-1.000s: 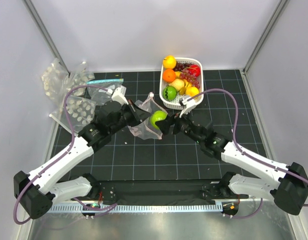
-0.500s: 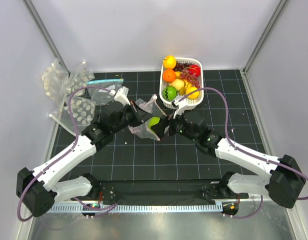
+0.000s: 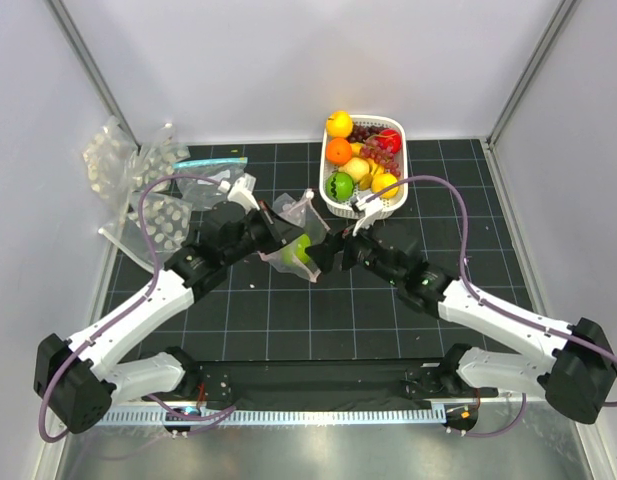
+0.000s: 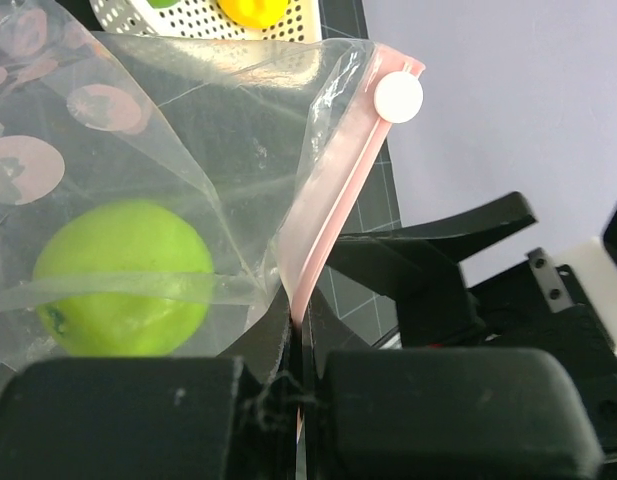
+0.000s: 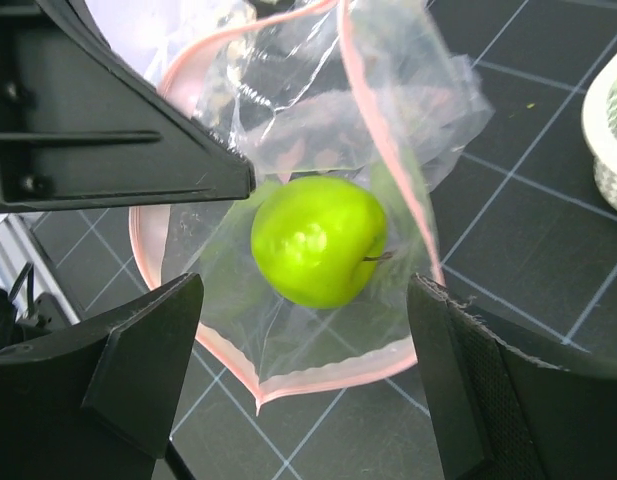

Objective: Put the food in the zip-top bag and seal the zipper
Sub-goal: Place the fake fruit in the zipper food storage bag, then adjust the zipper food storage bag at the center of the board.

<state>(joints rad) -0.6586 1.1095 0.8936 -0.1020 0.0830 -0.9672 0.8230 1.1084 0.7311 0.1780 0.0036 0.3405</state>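
Clear dotted plastic of the zip-top bag [image 3: 288, 232] is sitting mid-frame in the top view, the left gripper [image 4: 293, 375] clamping its pinkish zipper [image 4: 338, 190], seemingly to hold the mouth gaping. That mouth is facing the right gripper [image 5: 303, 340], spread wide and holding nothing, with the green apple [image 5: 318, 240] lying inside. The zipper is running from bottom centre toward upper right in the left wrist view.

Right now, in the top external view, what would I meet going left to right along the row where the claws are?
In order: pile of spare dotted bags → left claw → green apple inside the zip-top bag → right claw.
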